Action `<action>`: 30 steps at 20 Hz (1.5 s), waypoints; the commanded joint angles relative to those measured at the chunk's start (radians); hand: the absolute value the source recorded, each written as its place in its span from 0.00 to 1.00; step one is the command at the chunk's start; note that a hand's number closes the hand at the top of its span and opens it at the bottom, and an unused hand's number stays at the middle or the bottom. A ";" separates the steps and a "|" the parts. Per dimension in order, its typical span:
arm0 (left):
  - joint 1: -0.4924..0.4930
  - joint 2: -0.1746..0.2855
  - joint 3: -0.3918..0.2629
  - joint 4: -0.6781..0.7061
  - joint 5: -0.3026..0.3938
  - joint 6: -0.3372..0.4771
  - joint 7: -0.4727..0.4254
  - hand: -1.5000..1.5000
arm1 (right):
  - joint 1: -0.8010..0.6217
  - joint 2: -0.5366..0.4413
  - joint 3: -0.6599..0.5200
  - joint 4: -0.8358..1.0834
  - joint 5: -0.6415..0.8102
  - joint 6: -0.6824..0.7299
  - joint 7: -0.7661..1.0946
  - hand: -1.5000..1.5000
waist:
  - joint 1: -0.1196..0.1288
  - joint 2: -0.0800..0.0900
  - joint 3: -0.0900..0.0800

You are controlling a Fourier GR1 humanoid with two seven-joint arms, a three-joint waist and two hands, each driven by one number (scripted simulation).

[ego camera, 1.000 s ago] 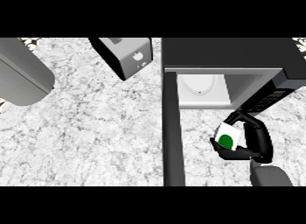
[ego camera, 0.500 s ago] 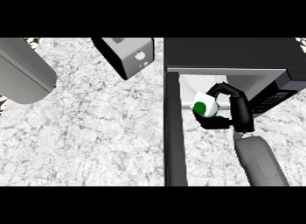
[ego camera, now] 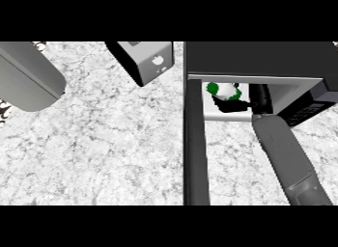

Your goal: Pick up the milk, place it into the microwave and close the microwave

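Item: milk [ego camera: 224, 90]. White carton with green markings, in the front opening of the microwave [ego camera: 264, 58], toward the left side of the cavity, above its pale floor. Whether it rests on that floor cannot be told.

Item: right hand [ego camera: 245, 102]. Black, reaching into the cavity from the front. The fingers [ego camera: 229, 105] are curled round the lower and right sides of the milk, hiding part of it. Its grey forearm [ego camera: 286, 154] slants up from the lower right edge of the view to the microwave's mouth.

Item: microwave. Black top, upper right of the view, standing on the tabletop [ego camera: 100, 144]. Its door [ego camera: 194, 154] is swung fully open and shows as a dark narrow strip running from the left edge of the cavity toward the bottom of the view. The control panel [ego camera: 306, 110] sits at the right of the opening.

Item: tabletop. Grey-white marbled surface.

Item: box-shaped appliance [ego camera: 152, 57]. Grey face, dark side, near the top edge, just left of the microwave.

Item: large grey rounded shape [ego camera: 19, 72]. Upper left corner; what it is cannot be told.
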 commanded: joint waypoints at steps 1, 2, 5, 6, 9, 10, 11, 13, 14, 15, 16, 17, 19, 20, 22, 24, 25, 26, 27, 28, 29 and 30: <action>-0.016 -0.030 -0.059 -0.030 -0.043 0.011 0.019 0.00 | -0.149 -0.002 -0.055 0.211 0.023 -0.093 -0.032 1.00 | 0.014 0.007 0.001; -0.045 -0.024 -0.043 -0.024 -0.072 0.028 0.024 0.00 | -0.175 -0.011 -0.070 0.236 0.013 -0.089 -0.048 1.00 | 0.006 0.005 0.000; -0.008 0.026 0.007 0.009 0.043 -0.016 0.021 0.00 | -0.248 -0.052 -0.113 0.331 0.001 -0.099 -0.053 1.00 | 0.035 0.013 0.001; -0.013 0.010 -0.002 0.012 0.020 -0.025 0.004 0.00 | -0.240 -0.034 -0.099 0.359 0.030 -0.163 -0.077 1.00 | 0.037 0.014 0.001; -0.036 0.017 -0.010 0.011 0.002 -0.014 0.014 0.00 | -0.273 -0.071 -0.118 0.380 0.043 -0.255 -0.080 1.00 | 0.038 0.017 0.001; -0.033 -0.025 -0.038 0.017 -0.046 -0.017 0.000 0.00 | -0.267 -0.100 -0.115 0.376 0.054 -0.272 -0.106 1.00 | 0.036 0.019 0.001; -0.065 0.041 -0.010 0.053 0.004 -0.022 0.012 0.00 | -0.280 -0.073 -0.110 0.403 0.068 -0.326 -0.099 1.00 | 0.049 0.026 0.001; -0.082 0.027 -0.022 0.043 -0.024 -0.012 0.008 0.00 | -0.304 -0.123 -0.093 0.428 0.096 -0.318 -0.118 1.00 | 0.052 0.029 0.001; -0.094 0.041 -0.024 0.069 -0.022 -0.009 0.021 0.00 | -0.303 -0.111 -0.097 0.436 0.096 -0.341 -0.139 1.00 | 0.050 0.030 0.002; -0.061 0.018 -0.040 0.036 -0.003 -0.026 0.019 0.00 | -0.279 -0.132 -0.104 0.449 0.094 -0.348 -0.159 1.00 | 0.076 0.039 0.003; -0.099 0.028 -0.041 0.043 -0.027 0.019 0.047 0.00 | -0.276 -0.109 -0.104 0.460 0.097 -0.377 -0.176 1.00 | 0.053 0.034 0.003; -0.100 0.039 -0.028 0.064 -0.024 -0.006 0.022 0.00 | -0.328 -0.142 -0.100 0.481 0.107 -0.350 -0.133 1.00 | 0.065 0.034 0.002; -0.088 0.016 -0.055 0.049 -0.026 -0.015 0.026 0.00 | -0.305 -0.150 -0.072 0.516 0.152 -0.442 -0.126 1.00 | 0.085 0.043 0.002; -0.149 0.036 -0.057 0.084 -0.046 0.020 0.039 0.00 | -0.306 -0.138 -0.079 0.531 0.140 -0.395 -0.134 1.00 | 0.062 0.044 0.003; -0.115 0.031 -0.041 0.072 -0.043 -0.007 0.017 0.00 | -0.292 -0.161 -0.084 0.563 0.151 -0.478 -0.088 1.00 | 0.086 0.046 0.003; -0.134 0.037 -0.053 0.068 -0.056 0.004 0.030 0.00 | -0.299 -0.188 -0.095 0.582 0.151 -0.545 -0.033 0.00 | 0.083 0.051 0.003; -0.119 0.043 -0.039 0.060 -0.049 -0.005 0.024 0.00 | -0.274 -0.233 -0.082 0.646 0.177 -0.623 0.075 0.00 | 0.091 0.055 -0.001; -0.138 0.035 -0.043 0.064 -0.073 0.013 0.022 0.00 | -0.274 -0.234 -0.071 0.665 0.190 -0.642 0.096 0.00 | 0.079 0.054 -0.001; -0.139 0.047 -0.051 0.058 -0.074 0.007 0.034 0.00 | -0.284 -0.231 -0.061 0.643 0.200 -0.632 0.048 0.00 | 0.085 0.054 0.003; -0.160 0.061 -0.039 0.101 -0.092 -0.001 0.018 0.00 | -0.291 -0.201 -0.069 0.608 0.187 -0.599 -0.005 0.00 | 0.076 0.051 0.004; -0.130 0.038 -0.052 0.051 -0.088 0.006 0.033 0.00 | -0.299 -0.207 -0.075 0.582 0.176 -0.508 -0.058 0.00 | 0.089 0.048 0.007; -0.166 0.044 -0.046 0.086 -0.123 0.016 0.015 0.00 | -0.299 -0.178 -0.085 0.567 0.163 -0.490 -0.083 0.00 | 0.076 0.050 0.006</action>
